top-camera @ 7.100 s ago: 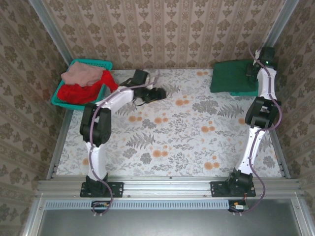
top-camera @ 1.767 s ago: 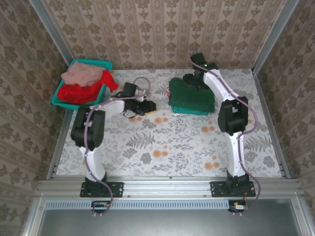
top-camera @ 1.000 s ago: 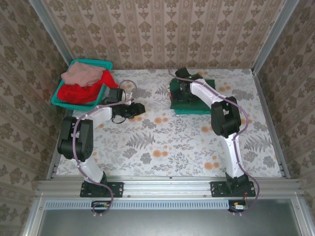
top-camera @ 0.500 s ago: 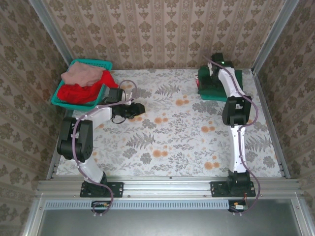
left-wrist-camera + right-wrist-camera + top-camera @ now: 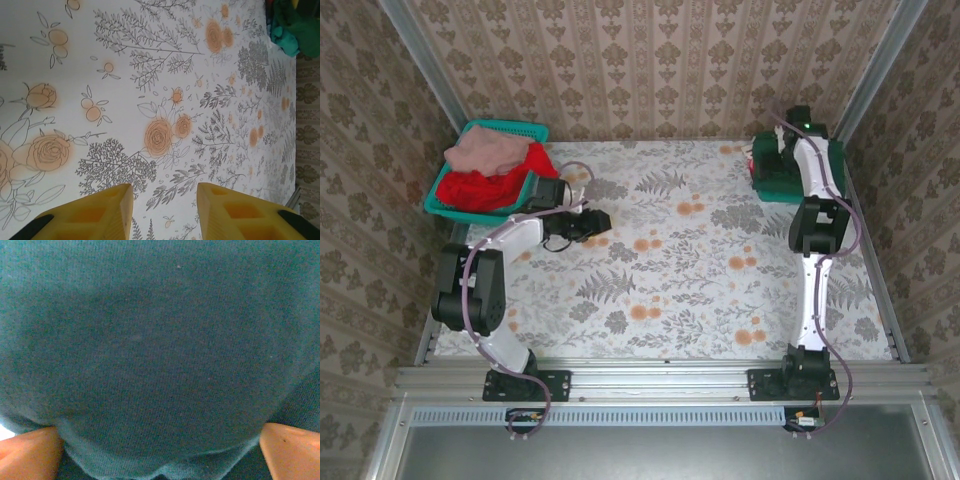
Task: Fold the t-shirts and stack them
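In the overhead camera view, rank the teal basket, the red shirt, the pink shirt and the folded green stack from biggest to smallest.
1. teal basket
2. red shirt and pink shirt look alike in size
3. folded green stack, though the right arm hides part of it, so its place is unsure

We find the basket (image 5: 448, 192) at the desk's (image 5: 670, 290) far left corner, with t-shirts (image 5: 488, 170) heaped inside. Just right of it hovers the left end effector (image 5: 601, 222). In the far right corner lies the folded stack (image 5: 775, 182), under the right end effector (image 5: 768, 155).
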Robot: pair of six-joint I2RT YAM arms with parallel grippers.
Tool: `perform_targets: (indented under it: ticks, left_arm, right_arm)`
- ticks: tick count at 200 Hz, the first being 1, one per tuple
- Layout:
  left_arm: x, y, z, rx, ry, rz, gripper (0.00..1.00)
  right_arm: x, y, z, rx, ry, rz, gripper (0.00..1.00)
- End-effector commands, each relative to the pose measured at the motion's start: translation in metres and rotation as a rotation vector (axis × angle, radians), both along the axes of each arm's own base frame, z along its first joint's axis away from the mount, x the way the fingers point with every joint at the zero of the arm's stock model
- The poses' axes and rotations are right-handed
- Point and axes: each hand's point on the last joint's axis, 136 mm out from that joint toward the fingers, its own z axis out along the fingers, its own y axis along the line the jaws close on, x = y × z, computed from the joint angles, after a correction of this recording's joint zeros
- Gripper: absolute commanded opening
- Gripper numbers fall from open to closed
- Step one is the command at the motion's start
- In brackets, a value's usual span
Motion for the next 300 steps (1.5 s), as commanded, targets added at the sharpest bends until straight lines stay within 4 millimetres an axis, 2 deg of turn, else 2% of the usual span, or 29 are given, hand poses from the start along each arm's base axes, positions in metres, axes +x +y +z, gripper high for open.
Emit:
perform_targets:
  ticks: [1,22,56,69,99,112,131,147,156,169,187,190,196,204,216,224,233,240,251,256,262,279,300]
  left_arm:
    - [-0.003,0.007,0.014,0.020,-0.040,-0.005,0.39]
    - [-0.004,0.009,0.019,0.023,-0.049,-0.003,0.44]
    - [-0.005,0.018,0.032,0.056,-0.087,0.027,0.59]
    - [-0.006,0.023,0.038,0.057,-0.100,0.043,0.61]
    - [-0.008,0.040,0.052,0.074,-0.148,0.092,0.61]
    - [-0.009,0.055,0.057,0.108,-0.173,0.134,0.64]
    - [-0.007,0.092,0.060,0.211,-0.204,0.245,0.79]
    - [-0.006,0.121,0.061,0.277,-0.227,0.334,0.93]
    - [-0.006,0.136,0.061,0.299,-0.233,0.381,1.00]
    - [-0.005,0.156,0.063,0.334,-0.246,0.452,1.00]
    - [-0.009,0.194,0.065,0.491,-0.307,0.590,1.00]
    - [-0.011,0.201,0.063,0.521,-0.316,0.612,1.00]
    - [-0.013,0.211,0.064,0.570,-0.354,0.646,1.00]
    - [-0.014,0.219,0.067,0.638,-0.448,0.639,1.00]
    - [-0.018,0.229,0.056,0.724,-0.564,0.632,1.00]
    - [-0.021,0.232,0.043,0.760,-0.613,0.624,1.00]
    - [-0.021,0.234,0.029,0.780,-0.644,0.608,1.00]
    - [-0.021,0.231,0.016,0.786,-0.647,0.572,1.00]
    - [-0.019,0.229,-0.005,0.792,-0.620,0.537,1.00]
    - [-0.011,0.229,-0.001,0.787,-0.634,0.547,1.00]
    - [-0.010,0.228,-0.008,0.775,-0.587,0.535,1.00]
    - [0.008,0.223,-0.004,0.755,-0.657,0.521,1.00]
    - [0.027,0.216,0.009,0.692,-0.801,0.510,1.00]
  right_arm:
    - [-0.010,-0.012,-0.013,-0.042,0.054,-0.022,1.00]
    - [-0.008,-0.007,0.008,-0.033,0.017,-0.023,1.00]
    - [-0.004,0.015,0.073,-0.041,-0.107,-0.029,1.00]
    - [-0.004,0.025,0.092,-0.044,-0.151,-0.024,1.00]
    - [-0.015,0.042,0.109,-0.050,-0.168,-0.030,1.00]
    - [-0.027,0.051,0.115,-0.035,-0.172,-0.035,1.00]
    - [-0.049,0.070,0.122,0.004,-0.229,-0.029,1.00]
    - [-0.079,0.081,0.128,0.024,-0.287,-0.046,1.00]
    - [-0.097,0.085,0.130,0.038,-0.318,-0.068,1.00]
    - [-0.129,0.091,0.130,0.055,-0.360,-0.099,1.00]
    - [-0.168,0.096,0.132,0.047,-0.490,-0.122,1.00]
    - [-0.173,0.097,0.122,0.047,-0.490,-0.124,1.00]
    - [-0.188,0.098,0.127,0.068,-0.556,-0.133,1.00]
    - [-0.206,0.096,0.118,0.091,-0.621,-0.155,1.00]
    - [-0.222,0.101,0.107,0.108,-0.760,-0.103,1.00]
    - [-0.230,0.103,0.103,0.105,-0.859,-0.064,1.00]
    - [-0.240,0.099,0.090,0.086,-0.916,-0.068,1.00]
    - [-0.243,0.095,0.082,0.071,-0.923,-0.085,1.00]
    - [-0.240,0.090,0.063,0.035,-0.834,-0.096,1.00]
    - [-0.235,0.087,0.058,0.018,-0.801,-0.112,1.00]
    - [-0.231,0.084,0.051,0.000,-0.739,-0.135,1.00]
    - [-0.212,0.080,0.047,-0.036,-0.710,-0.139,1.00]
    - [-0.189,0.086,0.061,-0.019,-0.837,-0.103,1.00]
